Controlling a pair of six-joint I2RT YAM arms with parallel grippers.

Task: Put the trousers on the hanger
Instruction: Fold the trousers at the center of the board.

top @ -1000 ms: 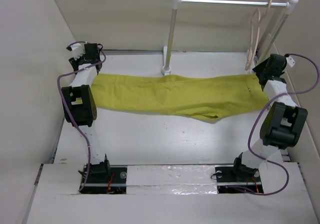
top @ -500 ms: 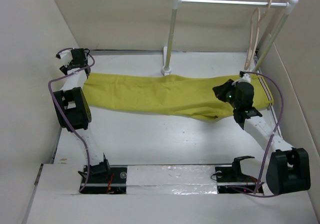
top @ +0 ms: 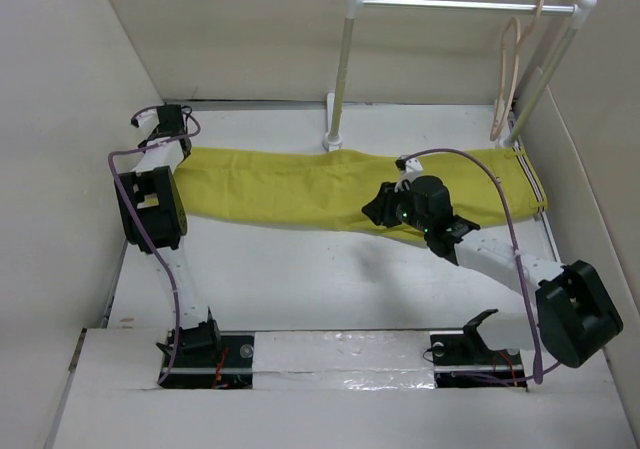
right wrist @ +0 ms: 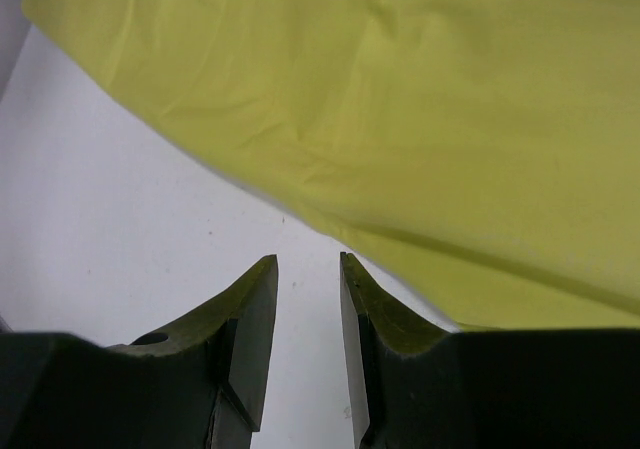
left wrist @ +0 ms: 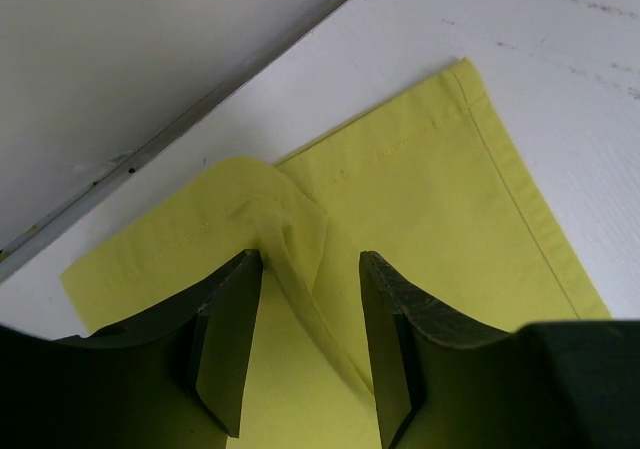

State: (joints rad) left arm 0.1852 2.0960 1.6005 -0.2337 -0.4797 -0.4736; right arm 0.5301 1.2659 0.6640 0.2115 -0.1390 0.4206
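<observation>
The right gripper (right wrist: 306, 259) hangs low over the table (top: 300, 279), just beside the near edge of the trousers (top: 300, 184). Its fingers are only narrowly apart and hold nothing. The trousers lie flat, with the waistband to the right. Farther left, the left gripper (left wrist: 310, 257) stands moderately wide over the leg ends, a raised fold between its fingers. The hanger (top: 507, 69) hangs far right. For a good lift, each gripper should probably take both layers.

White rail rack (top: 343, 69) on table (top: 300, 279)
</observation>
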